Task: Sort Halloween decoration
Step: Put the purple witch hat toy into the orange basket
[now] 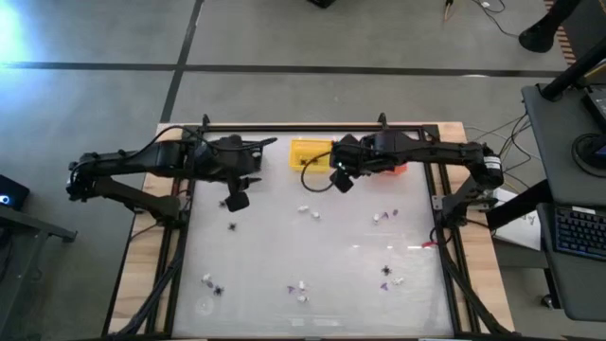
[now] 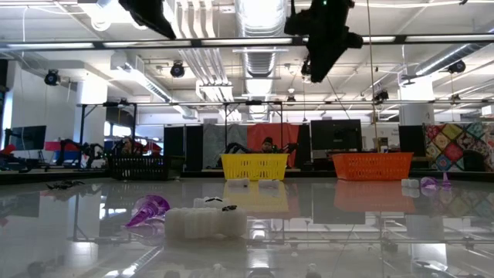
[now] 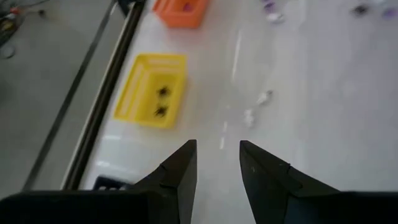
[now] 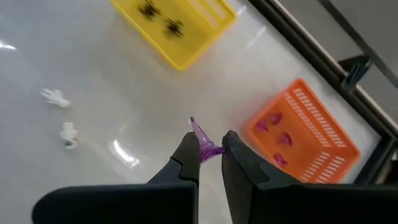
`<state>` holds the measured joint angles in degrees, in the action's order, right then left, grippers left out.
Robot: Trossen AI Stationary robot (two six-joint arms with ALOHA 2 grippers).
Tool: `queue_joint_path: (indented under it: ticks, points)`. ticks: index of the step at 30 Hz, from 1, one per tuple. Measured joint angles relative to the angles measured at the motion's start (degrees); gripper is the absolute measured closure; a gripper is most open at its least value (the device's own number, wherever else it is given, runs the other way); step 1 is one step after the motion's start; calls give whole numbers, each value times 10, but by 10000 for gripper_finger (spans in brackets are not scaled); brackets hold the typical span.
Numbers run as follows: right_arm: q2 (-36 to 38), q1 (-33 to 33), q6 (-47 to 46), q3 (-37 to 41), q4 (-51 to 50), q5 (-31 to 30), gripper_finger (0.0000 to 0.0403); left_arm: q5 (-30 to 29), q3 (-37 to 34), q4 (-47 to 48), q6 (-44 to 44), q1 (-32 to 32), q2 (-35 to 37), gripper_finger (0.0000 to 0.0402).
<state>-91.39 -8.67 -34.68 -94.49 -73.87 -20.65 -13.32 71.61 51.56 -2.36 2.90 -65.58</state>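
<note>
The right hand (image 4: 210, 151) is closed on a small purple trinket (image 4: 203, 139) — the bit sticks out from between its two dark fingertips, pinched and lifted clear of the worktop (image 1: 322, 256). In the right wrist view the hand hangs between the yellow basket (image 4: 186, 31) and the orange basket (image 4: 311, 134), nearer the orange one. Four purple bits (image 4: 277, 134) already lie in the orange basket, and two black spider shapes (image 4: 160, 18) lie in the yellow one.

The left hand (image 3: 217, 163) holds nothing; its fingers stand apart with only bare white worktop showing in the gap. From above it sits at the rear left of the worktop, left of the yellow basket, and the right hand is just right of that basket.

The rest of the Halloween decoration is scattered loose over the worktop (mostly towards the front): a black spider (image 1: 233, 225) near the left hand, white bits (image 1: 309, 210) around the middle, a purple bit (image 1: 384, 270) front right, and another spider (image 1: 218, 291) front left. The low view shows a purple trinket (image 2: 148, 210) lying just beside a white one (image 2: 204, 222) — and a black basket (image 2: 139, 167) at the far left of the basket row.
</note>
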Motion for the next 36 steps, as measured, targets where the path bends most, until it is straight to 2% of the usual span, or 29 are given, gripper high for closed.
queue_joint_path:
  ticks: [7,15,22,36]
  points:
    - [0,-79,33,37,-1,31,378,-19,-20,37,-2,8,5,297]
    - [0,-175,88,74,1,62,378,-67,-20,56,-2,30,13,297]
    - [-1,-247,129,125,11,88,378,-73,-20,69,-2,60,26,297]
    - [-1,-318,187,232,84,136,378,-73,-20,69,-1,133,36,297]
